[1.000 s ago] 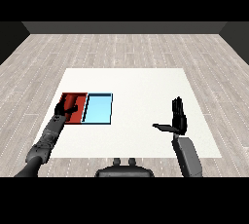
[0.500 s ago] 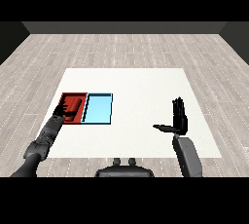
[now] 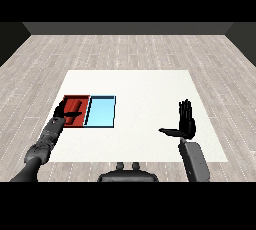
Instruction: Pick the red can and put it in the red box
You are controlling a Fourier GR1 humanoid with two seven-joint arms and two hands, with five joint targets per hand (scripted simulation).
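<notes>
A single view looks from the robot's head, down and forward across the white table (image 3: 145,81) toward the far floor. It sits close enough that both forearms enter from the lower corners.

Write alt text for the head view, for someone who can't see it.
The robot's left hand reaches over the red tray, where a red can lies; whether it grips the can is unclear. A light blue tray sits beside it, and the right hand hovers open.
</notes>
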